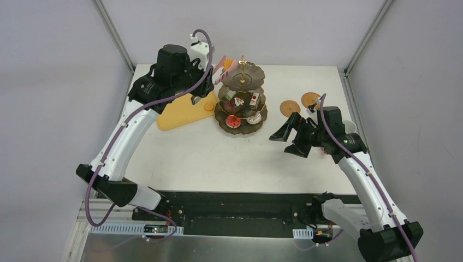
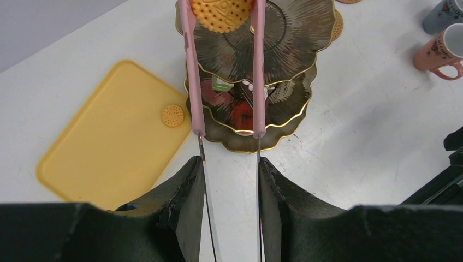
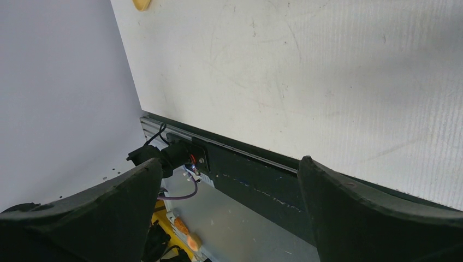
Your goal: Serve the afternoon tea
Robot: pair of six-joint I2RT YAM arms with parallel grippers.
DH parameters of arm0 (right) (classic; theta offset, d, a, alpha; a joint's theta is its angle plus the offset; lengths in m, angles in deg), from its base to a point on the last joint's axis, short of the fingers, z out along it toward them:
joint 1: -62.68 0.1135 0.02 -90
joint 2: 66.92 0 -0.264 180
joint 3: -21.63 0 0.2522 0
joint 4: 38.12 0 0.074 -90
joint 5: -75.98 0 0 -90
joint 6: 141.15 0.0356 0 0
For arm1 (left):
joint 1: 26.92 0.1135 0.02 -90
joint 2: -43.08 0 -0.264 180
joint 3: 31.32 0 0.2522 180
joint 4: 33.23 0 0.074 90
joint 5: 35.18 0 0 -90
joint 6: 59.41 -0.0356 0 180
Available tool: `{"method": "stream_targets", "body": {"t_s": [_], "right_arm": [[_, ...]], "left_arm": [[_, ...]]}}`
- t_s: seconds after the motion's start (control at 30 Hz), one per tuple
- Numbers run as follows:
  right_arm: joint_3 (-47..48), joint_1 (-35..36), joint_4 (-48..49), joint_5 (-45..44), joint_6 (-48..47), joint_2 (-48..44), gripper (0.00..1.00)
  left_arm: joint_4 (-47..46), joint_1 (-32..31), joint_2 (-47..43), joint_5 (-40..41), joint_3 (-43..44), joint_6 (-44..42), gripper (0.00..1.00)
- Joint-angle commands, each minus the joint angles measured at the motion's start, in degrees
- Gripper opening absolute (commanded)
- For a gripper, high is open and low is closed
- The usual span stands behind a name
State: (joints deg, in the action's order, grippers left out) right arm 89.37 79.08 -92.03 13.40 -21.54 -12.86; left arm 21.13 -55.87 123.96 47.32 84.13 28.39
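Observation:
My left gripper [image 1: 203, 82] is shut on pink tongs [image 1: 224, 66], which pinch an orange cookie [image 2: 221, 11] above the top tier of the dark three-tier scalloped stand [image 1: 248, 76]. In the left wrist view my left gripper [image 2: 229, 164] squeezes the tongs [image 2: 191, 82] over the stand [image 2: 295, 33]. Small cakes [image 1: 236, 101] sit on the lower tiers. Another orange cookie [image 1: 208, 107] lies on the yellow tray [image 1: 180, 114]. Two woven coasters [image 1: 290, 107] lie right of the stand. The pinkish cup [image 2: 443, 52] and blue-grey cup [image 2: 443, 13] stand at the far right. My right gripper [image 1: 284, 143] is open and empty.
The right wrist view shows my open right gripper [image 3: 228, 164] over the table, with bare tabletop beyond. The yellow tray [image 2: 104, 142] lies left of the stand. The right arm partly hides the cups in the top view.

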Motion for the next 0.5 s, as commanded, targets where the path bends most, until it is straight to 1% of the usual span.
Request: {"method": "stream_targets", "body": {"t_s": [0.0, 0.47], "right_arm": [[0.21, -0.3, 0.95, 0.32, 0.63, 0.3, 0.99], [0.34, -0.31, 0.73, 0.09, 0.28, -0.04, 0.99]], "left_arm": [[-1.98, -0.59, 2.4, -0.26, 3.73, -2.6, 0.35], [-1.96, -0.58, 7.65, -0.08, 5.73, -3.94, 0.39]]}}
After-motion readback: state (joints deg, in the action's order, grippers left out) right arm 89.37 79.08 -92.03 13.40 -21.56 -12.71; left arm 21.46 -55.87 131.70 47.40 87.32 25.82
